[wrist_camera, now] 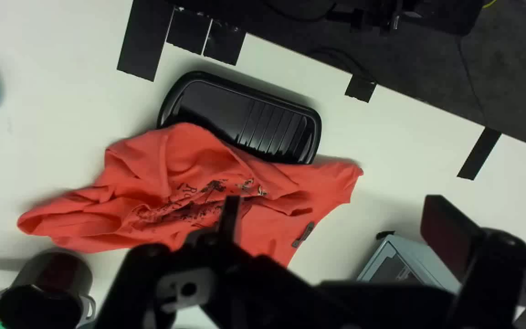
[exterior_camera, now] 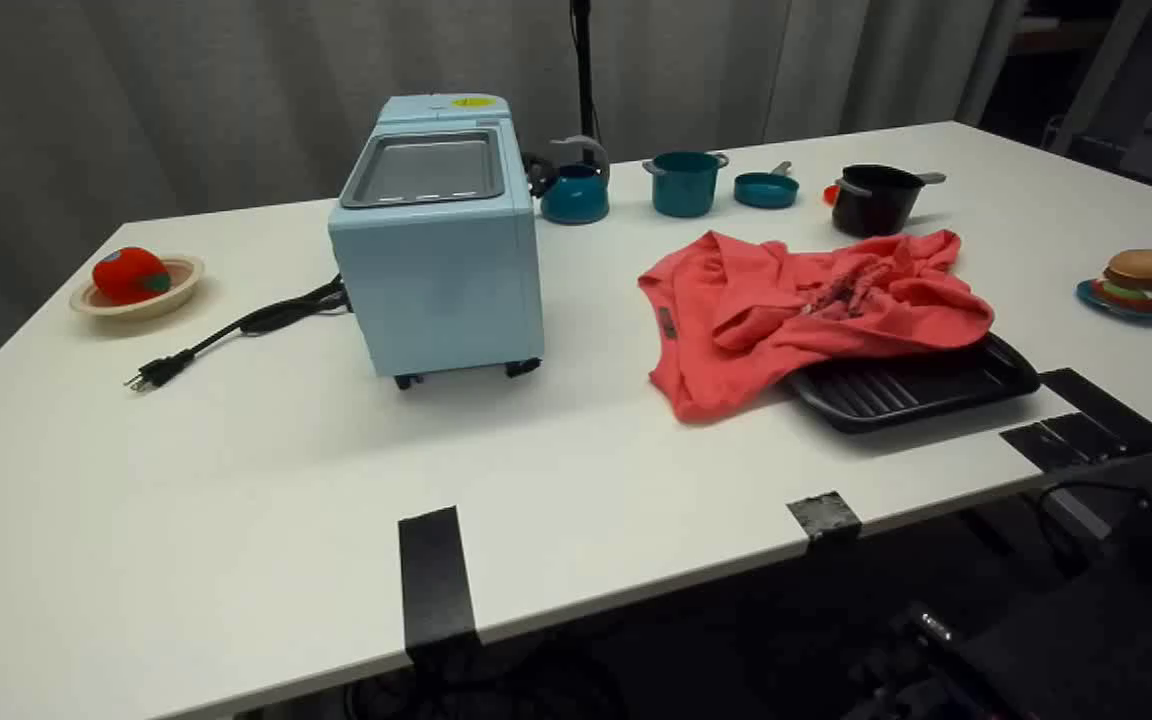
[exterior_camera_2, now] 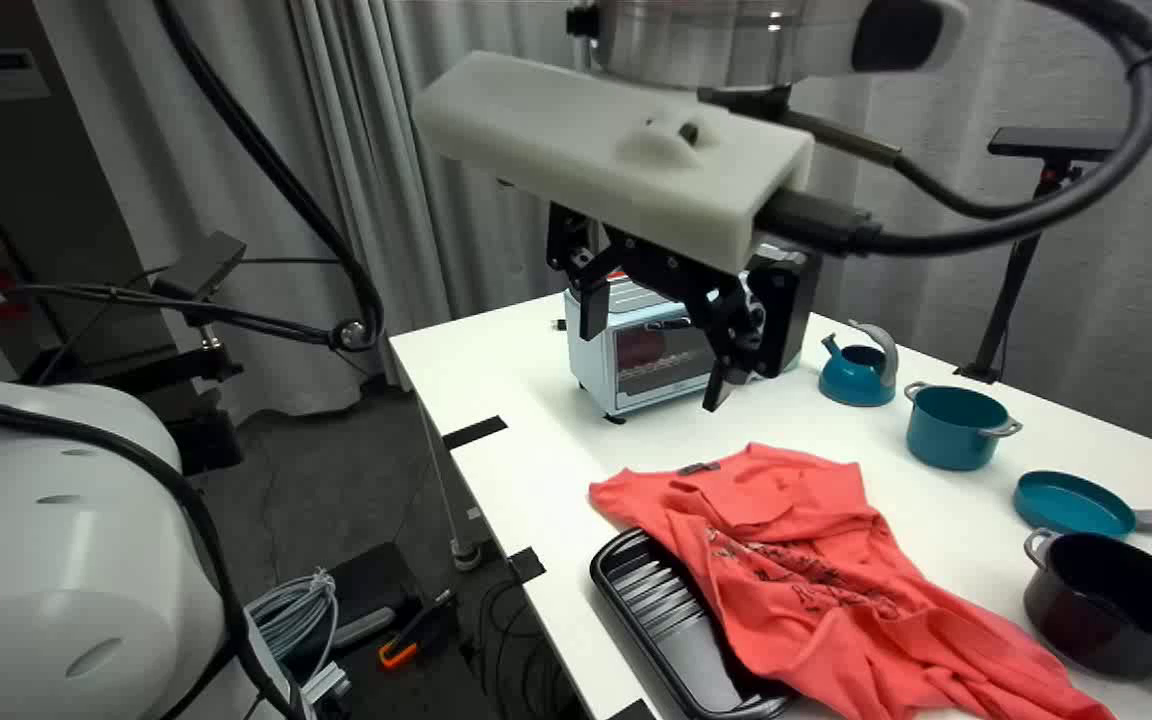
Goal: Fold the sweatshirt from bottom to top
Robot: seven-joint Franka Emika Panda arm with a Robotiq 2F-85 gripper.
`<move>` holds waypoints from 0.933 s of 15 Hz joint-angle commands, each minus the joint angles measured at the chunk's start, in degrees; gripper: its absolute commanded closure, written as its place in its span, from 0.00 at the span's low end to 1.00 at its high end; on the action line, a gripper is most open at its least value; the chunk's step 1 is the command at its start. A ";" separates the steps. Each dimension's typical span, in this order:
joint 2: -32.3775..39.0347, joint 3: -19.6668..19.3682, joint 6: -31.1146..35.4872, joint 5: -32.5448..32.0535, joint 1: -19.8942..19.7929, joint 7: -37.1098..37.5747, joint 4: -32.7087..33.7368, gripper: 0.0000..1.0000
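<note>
Sweatshirt [exterior_camera_2: 806, 560] lies crumpled near the taped edge of the desk [exterior_camera_2: 536, 440], partly over the black tray [exterior_camera_2: 674, 632]. I judge it light and limp, best pinched at the end opposite its neck label [exterior_camera_2: 699, 468]. My hand [exterior_camera_2: 654, 362] hangs above, spread wide, holding nothing.

Black two-fingered gripper [exterior_camera_2: 657, 350] hangs well above flat white tabletop [wrist_camera: 368, 224]; jaws wide apart, open air between. Wrist view: free lane of bare tabletop runs from between the jaws toward the upper right. Flanking it, ahead and left of the jaws, low obstacle: glossy black rectangular ridged tray [wrist_camera: 240, 116], partly covered by rumpled coral-red fabric sweatshirt [wrist_camera: 199, 183]. Partly behind the right jaw, taller: light-blue box-shaped toaster oven [wrist_camera: 420, 262]. Outside the left jaw: round black pot [wrist_camera: 57, 278]. In an exterior view, right of the jaws: rounded teal kettle [exterior_camera_2: 854, 380], teal two-handled pot [exterior_camera_2: 951, 435].
</note>
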 commanded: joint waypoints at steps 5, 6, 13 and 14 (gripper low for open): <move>0.79 1.30 -0.06 1.07 -1.76 -1.05 0.10 0.00; 0.78 1.30 -0.06 1.06 -1.76 -1.05 0.10 0.00; 15.58 1.05 13.89 1.63 -0.26 -0.33 3.33 0.00; 19.06 1.19 17.09 1.63 -0.48 -0.17 3.78 0.00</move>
